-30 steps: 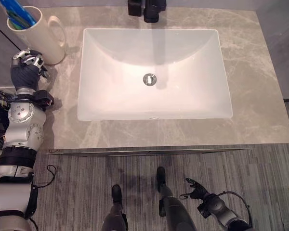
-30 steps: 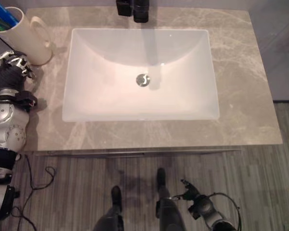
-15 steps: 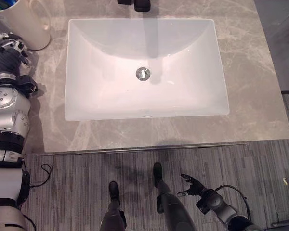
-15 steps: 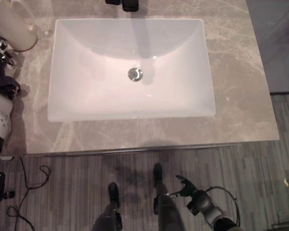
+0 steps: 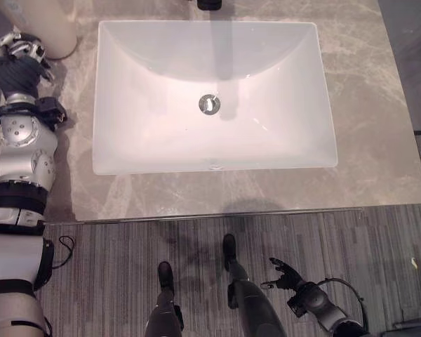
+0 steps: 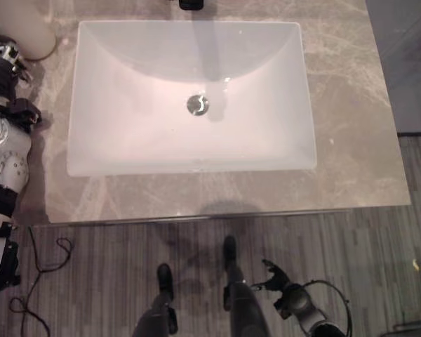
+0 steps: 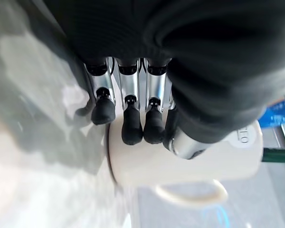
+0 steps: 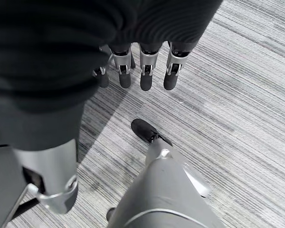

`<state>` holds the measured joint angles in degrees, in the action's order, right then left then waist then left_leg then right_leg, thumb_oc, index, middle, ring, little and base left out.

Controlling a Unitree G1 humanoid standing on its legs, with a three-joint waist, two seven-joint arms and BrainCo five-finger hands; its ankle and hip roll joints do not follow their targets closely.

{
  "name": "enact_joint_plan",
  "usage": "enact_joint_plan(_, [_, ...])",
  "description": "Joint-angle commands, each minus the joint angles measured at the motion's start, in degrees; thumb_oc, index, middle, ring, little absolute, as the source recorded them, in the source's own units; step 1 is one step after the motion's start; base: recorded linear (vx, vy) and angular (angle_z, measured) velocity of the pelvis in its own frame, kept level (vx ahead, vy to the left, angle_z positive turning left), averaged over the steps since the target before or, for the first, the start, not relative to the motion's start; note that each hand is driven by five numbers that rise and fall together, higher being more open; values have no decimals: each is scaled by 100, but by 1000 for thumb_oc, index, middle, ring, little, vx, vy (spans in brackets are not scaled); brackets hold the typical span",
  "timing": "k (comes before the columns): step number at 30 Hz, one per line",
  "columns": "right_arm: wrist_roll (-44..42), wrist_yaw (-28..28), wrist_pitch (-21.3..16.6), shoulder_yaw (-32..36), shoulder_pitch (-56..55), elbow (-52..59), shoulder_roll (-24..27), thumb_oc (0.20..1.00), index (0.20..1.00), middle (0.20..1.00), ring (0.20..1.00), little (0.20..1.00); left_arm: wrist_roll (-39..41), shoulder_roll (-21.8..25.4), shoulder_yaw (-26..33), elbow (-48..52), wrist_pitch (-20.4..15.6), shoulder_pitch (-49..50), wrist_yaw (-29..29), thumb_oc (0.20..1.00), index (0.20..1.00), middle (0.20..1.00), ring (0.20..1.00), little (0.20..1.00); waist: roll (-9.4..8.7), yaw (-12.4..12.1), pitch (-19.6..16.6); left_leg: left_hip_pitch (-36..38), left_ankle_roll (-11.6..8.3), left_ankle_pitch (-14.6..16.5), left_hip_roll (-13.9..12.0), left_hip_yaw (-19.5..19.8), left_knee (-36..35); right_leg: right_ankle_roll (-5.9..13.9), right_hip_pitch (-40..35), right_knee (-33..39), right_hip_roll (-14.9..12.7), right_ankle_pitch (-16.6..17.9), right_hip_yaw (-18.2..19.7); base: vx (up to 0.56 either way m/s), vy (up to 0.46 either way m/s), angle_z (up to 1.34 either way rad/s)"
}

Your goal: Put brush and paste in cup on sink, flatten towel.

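Observation:
A cream cup with a handle stands on the grey marble counter at the far left corner. In the left wrist view the cup lies just past my fingers, with a blue item and a green handle sticking out of its mouth. My left hand rests beside the cup, fingers relaxed and holding nothing. My right hand hangs low over the floor in front of the counter, fingers loose and empty.
A white rectangular sink with a metal drain takes up the middle of the counter. A dark faucet sits at its far edge. Grey striped carpet lies below the counter's front edge.
The whole picture has shifted, so the cup now sits cropped at the top edge. My left hand stays beside the cup; the right hand still hangs over the floor.

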<state>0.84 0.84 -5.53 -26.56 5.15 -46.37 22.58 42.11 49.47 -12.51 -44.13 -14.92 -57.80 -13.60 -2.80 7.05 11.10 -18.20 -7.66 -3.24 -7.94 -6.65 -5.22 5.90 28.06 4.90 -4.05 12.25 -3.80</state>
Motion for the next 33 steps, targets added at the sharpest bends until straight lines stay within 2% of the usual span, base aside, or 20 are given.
enact_joint_plan(1, [-40, 86, -125, 102, -2, 32, 88, 1000, 1000, 1000, 1000, 1000, 20, -53, -136, -549, 79, -232, -66, 200, 200, 200, 200, 200, -15, 125, 204, 235, -135, -31, -98, -34, 22, 656, -515, 10, -399, -153, -77, 0, 0, 0])
enact_joint_plan(14, [-164, 188, -149, 191, 2, -256, 80, 1000, 1000, 1000, 1000, 1000, -358, -85, -80, -998, 24, -507, -401, 200, 200, 200, 200, 200, -80, 207, 102, 223, -162, -48, -146, -86, 22, 658, -472, 10, -379, -133, -55, 0, 0, 0])
enact_joint_plan(15, [-191, 216, -140, 177, 46, -314, 13, 1000, 1000, 1000, 1000, 1000, 40, -361, 203, -638, -239, -296, -495, 200, 200, 200, 200, 200, -88, 187, 132, 270, -161, -36, -140, -81, 22, 651, -523, 10, -394, -152, -73, 0, 0, 0])
enact_joint_plan(18, [-137, 235, -101, 142, 72, -478, -70, 1000, 1000, 1000, 1000, 1000, 355, -807, 661, 186, -514, 424, -479, 200, 200, 200, 200, 200, -89, 106, 177, 422, -151, 13, -111, -79, 22, 626, -684, 10, -428, -217, -136, 0, 0, 0])
enact_joint_plan(19, [-137, 235, -101, 142, 72, -478, -70, 1000, 1000, 1000, 1000, 1000, 355, -807, 661, 186, -514, 424, -479, 200, 200, 200, 200, 200, -89, 106, 177, 422, -151, 13, -111, -79, 22, 626, -684, 10, -428, -217, -136, 51, -43, -2])
enact_joint_plan(20, [-43, 248, -49, 183, 98, -590, -97, 1000, 1000, 1000, 1000, 1000, 356, -1144, 916, 928, -715, 1097, -471, 200, 200, 200, 200, 200, -88, 34, 178, 592, -134, 59, -96, -52, 22, 597, -875, 10, -453, -278, -155, 29, -33, 1])
enact_joint_plan(22, [-18, 257, -9, 225, 121, -576, -116, 1000, 1000, 1000, 1000, 1000, 464, -1282, 1035, 1195, -777, 1324, -481, 200, 200, 200, 200, 200, -105, 9, 146, 639, -129, 47, -82, -40, 22, 572, -934, 10, -480, -299, -165, 57, -48, 1])
enact_joint_plan(23, [-18, 310, 36, 353, 140, -845, -240, 1000, 1000, 1000, 1000, 1000, 551, -1702, 1293, 1605, -1020, 1737, -512, 200, 200, 200, 200, 200, -124, -46, 121, 875, -129, 113, -102, -54, 22, 529, -1198, 10, -509, -379, -219, 106, -63, 2])
enact_joint_plan(25, [-76, 372, 24, 559, 160, -936, -313, 1000, 1000, 1000, 1000, 1000, 659, -2102, 1576, 2263, -1210, 2295, -393, 200, 200, 200, 200, 200, -122, -98, 114, 1098, -117, 171, -100, -42, 22, 480, -1439, 10, -504, -469, -267, 98, -45, 10])
enact_joint_plan(28, [-77, 383, 10, 647, 159, -988, -318, 1000, 1000, 1000, 1000, 1000, 554, -2345, 1720, 2680, -1238, 2717, -392, 200, 200, 200, 200, 200, -108, -121, 134, 1259, -115, 208, -92, -22, 22, 443, -1616, 10, -490, -522, -298, 42, -13, 19])
enact_joint_plan(29, [-127, 418, 17, 775, 236, -1197, -372, 1000, 1000, 1000, 1000, 1000, 446, -2539, 1795, 3120, -1253, 3121, -210, 200, 200, 200, 200, 200, -89, -192, 142, 1379, -131, 207, -104, 10, 22, 415, -1808, 10, -496, -590, -364, 82, -57, 16])
enact_joint_plan(30, [-128, 426, 0, 910, 200, -1254, -376, 1000, 1000, 1000, 1000, 1000, 356, -2716, 1807, 3432, -1235, 3358, 4, 200, 200, 200, 200, 200, -44, -255, 140, 1476, -203, 187, -157, 5, 22, 399, -2052, 10, -545, -661, -554, 101, -75, 16])
enact_joint_plan(33, [-228, 402, -66, 1169, 35, -1181, -301, 1000, 1000, 1000, 1000, 1000, -67, -2799, 1761, 3716, -1158, 3597, 203, 200, 200, 200, 200, 200, 44, -311, 131, 1513, -261, 91, -191, 6, 22, 380, -2350, 10, -616, -758, -920, 48, -15, 61])
